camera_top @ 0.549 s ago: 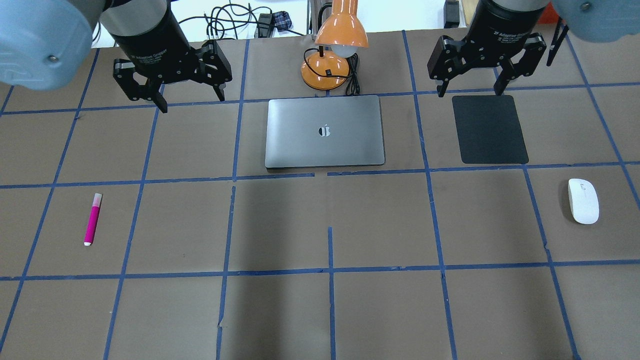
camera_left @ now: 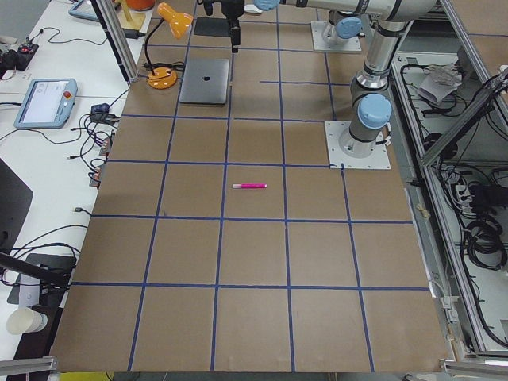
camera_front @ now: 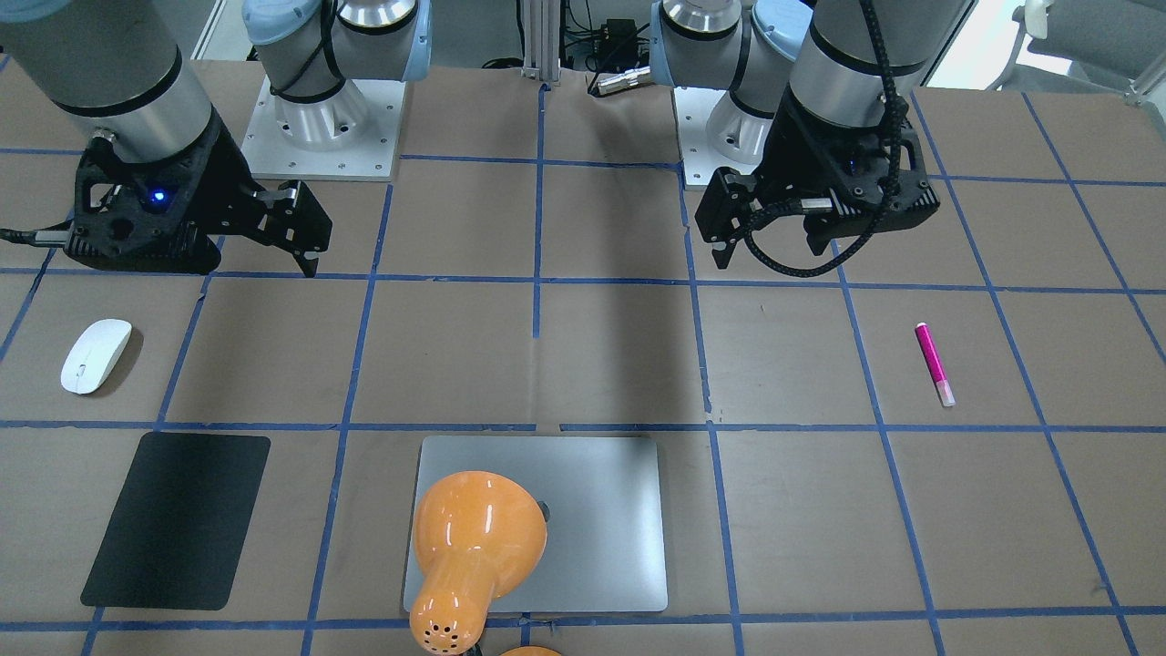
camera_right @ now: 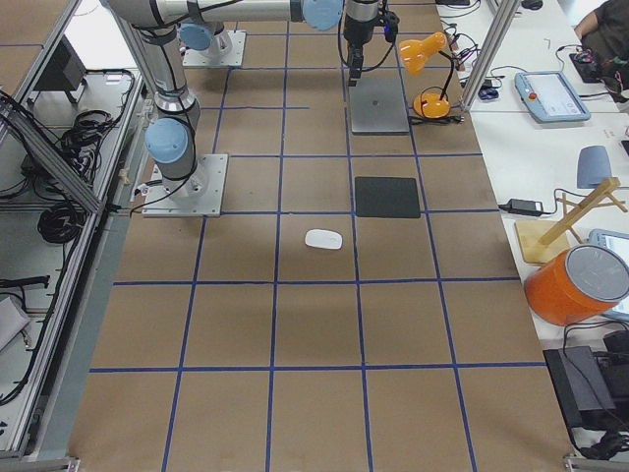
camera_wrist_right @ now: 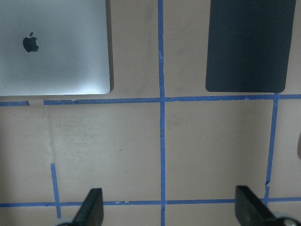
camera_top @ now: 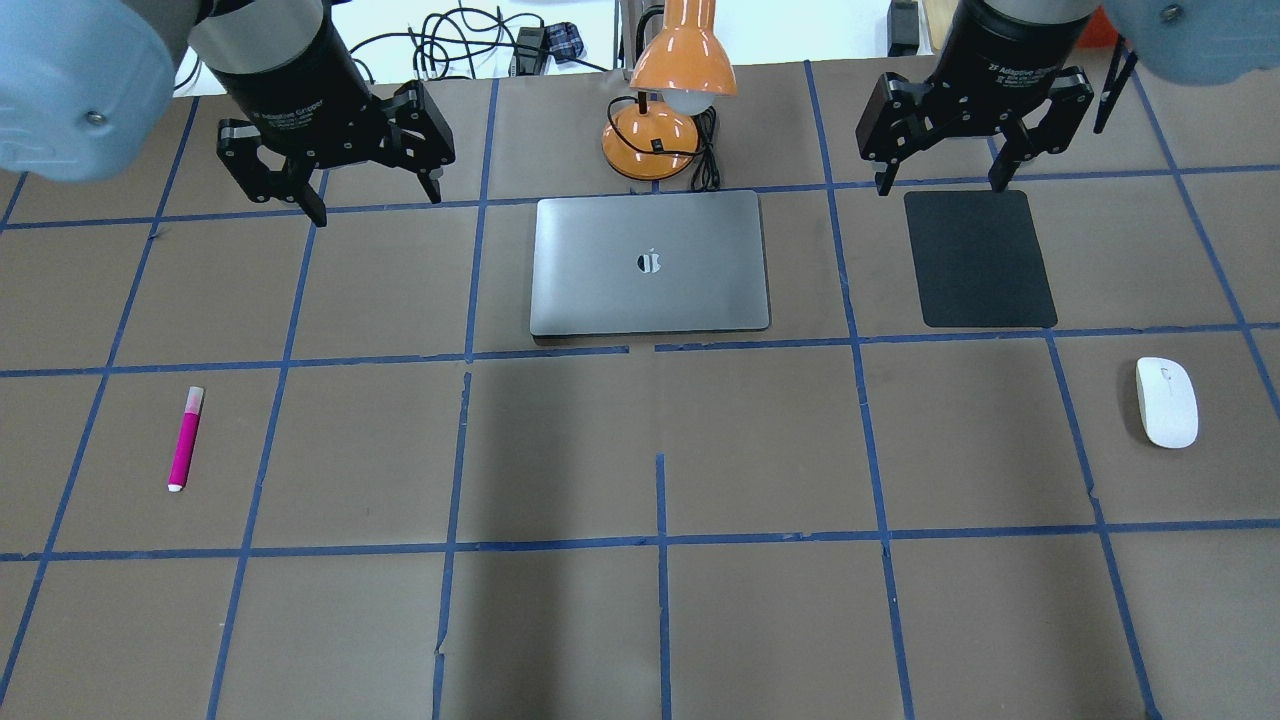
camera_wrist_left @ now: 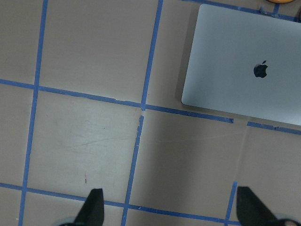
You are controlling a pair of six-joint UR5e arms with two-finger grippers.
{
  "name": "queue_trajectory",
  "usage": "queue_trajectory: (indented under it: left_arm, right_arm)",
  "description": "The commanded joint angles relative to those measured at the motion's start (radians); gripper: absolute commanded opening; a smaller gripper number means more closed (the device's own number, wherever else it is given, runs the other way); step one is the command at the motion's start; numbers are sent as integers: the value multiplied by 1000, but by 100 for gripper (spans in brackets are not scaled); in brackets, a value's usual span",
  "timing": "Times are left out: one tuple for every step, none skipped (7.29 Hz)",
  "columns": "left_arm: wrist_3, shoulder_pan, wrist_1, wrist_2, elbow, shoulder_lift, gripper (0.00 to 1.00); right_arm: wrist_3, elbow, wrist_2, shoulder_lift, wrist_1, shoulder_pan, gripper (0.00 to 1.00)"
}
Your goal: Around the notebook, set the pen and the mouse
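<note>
The magenta pen (camera_top: pixel 186 438) lies on the brown table at the left, its pale tip pointing away from me. At the far right rests the white mouse (camera_top: pixel 1167 402). The closed silver-grey notebook (camera_top: pixel 650 262) lies flat at the centre back. My left gripper (camera_top: pixel 375 205) hovers open and empty above the table, left of the notebook and well behind the pen. Over the bare table in front of the black mat, my right gripper (camera_top: pixel 940 185) is open and empty too. The left wrist view shows the notebook (camera_wrist_left: pixel 244 80) beyond spread fingertips (camera_wrist_left: pixel 94 209).
A thin black mat (camera_top: pixel 980 258) lies right of the notebook, behind the mouse. An orange desk lamp (camera_top: pixel 665 110) with its cord stands just behind the notebook. Blue tape lines grid the table (camera_top: pixel 660 600).
My left gripper has shifted slightly to the left. The right gripper has barely moved. Pen, mouse and notebook lie where they were.
</note>
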Motion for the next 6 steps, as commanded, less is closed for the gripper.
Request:
queue_trajectory:
  left_arm:
    - [8,69,-3,-1,-12,-4,100]
    - [46,139,1,-9,-41,-4,100]
    - [175,234,3,-13,-85,-6,100]
    - [319,327,3,-6,-132,-7,100]
    - [392,410,7,-1,-171,-27,100]
    - [475,466,83,14,-205,-63,100]
  right_arm:
    - [0,2,-1,2,6,0,100]
    - [-3,8,-4,14,9,-24,100]
    - [-34,31,-7,14,6,-70,100]
    - [-139,78,-14,14,-5,-160,100]
    - [-289,136,-13,16,-29,-275,100]
    - [-432,207,-18,36,-169,-375,100]
